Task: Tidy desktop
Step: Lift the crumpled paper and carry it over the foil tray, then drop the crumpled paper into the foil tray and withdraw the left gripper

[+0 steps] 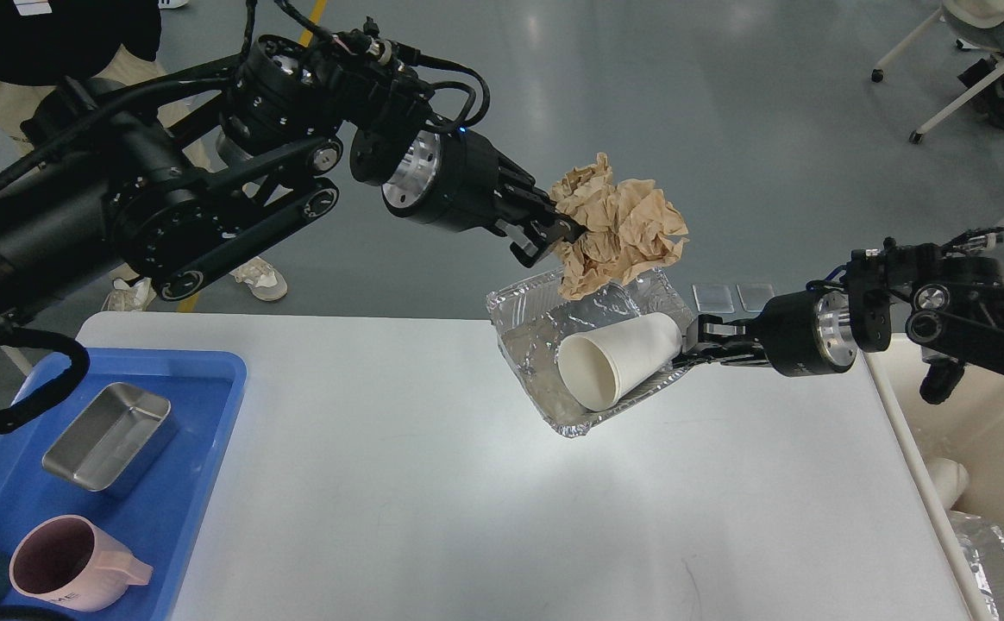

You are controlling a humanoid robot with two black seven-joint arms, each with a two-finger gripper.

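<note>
The large plain white rectangular desktop [433, 500] has a smooth matte surface and rounded corners, one of which shows at about ten o'clock. It lies flat and fills most of the lower part of the head view, its far edge running straight across the middle and its right edge slanting down toward five o'clock. Most of the surface is bare and clean, with a soft bright patch of light just below the centre. A faint dark scratch-like mark sits near the bottom edge at about five o'clock. The left end, toward eight o'clock, is covered, and something overhangs the far edge at about one o'clock.
</note>
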